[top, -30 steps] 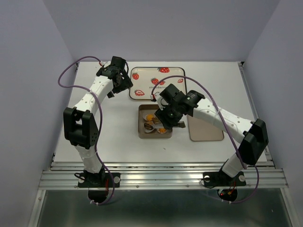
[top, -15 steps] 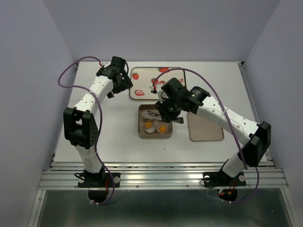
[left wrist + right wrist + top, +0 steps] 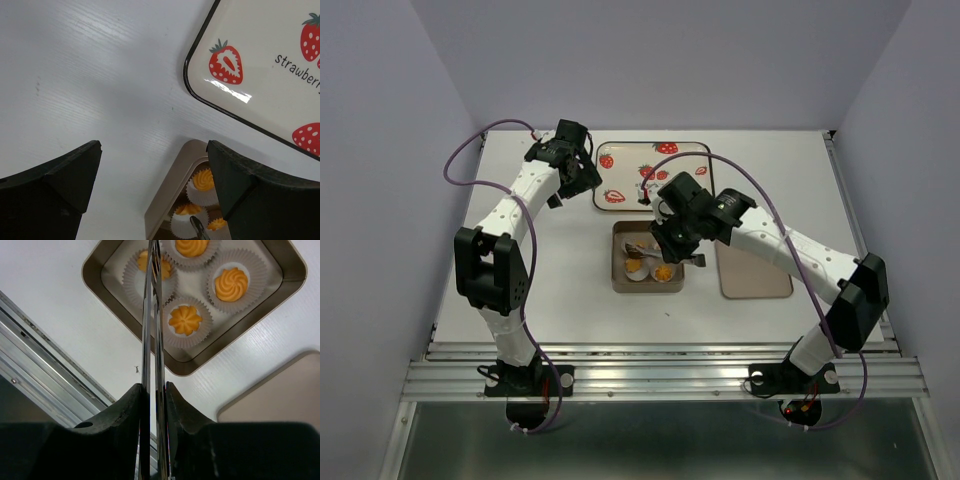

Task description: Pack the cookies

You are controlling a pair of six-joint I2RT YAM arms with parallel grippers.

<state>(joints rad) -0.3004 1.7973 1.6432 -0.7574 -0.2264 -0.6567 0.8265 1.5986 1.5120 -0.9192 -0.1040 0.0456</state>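
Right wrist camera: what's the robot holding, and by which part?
A pair of metal tongs, gripped around the middle by the jaws of the right gripper.

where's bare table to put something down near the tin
Bare table lies left of the tin and along the near edge in front of it and the flat lid. The strawberry tray looks free where it shows. Crowded: the tin, with four cookies and the right gripper holding tongs over it.
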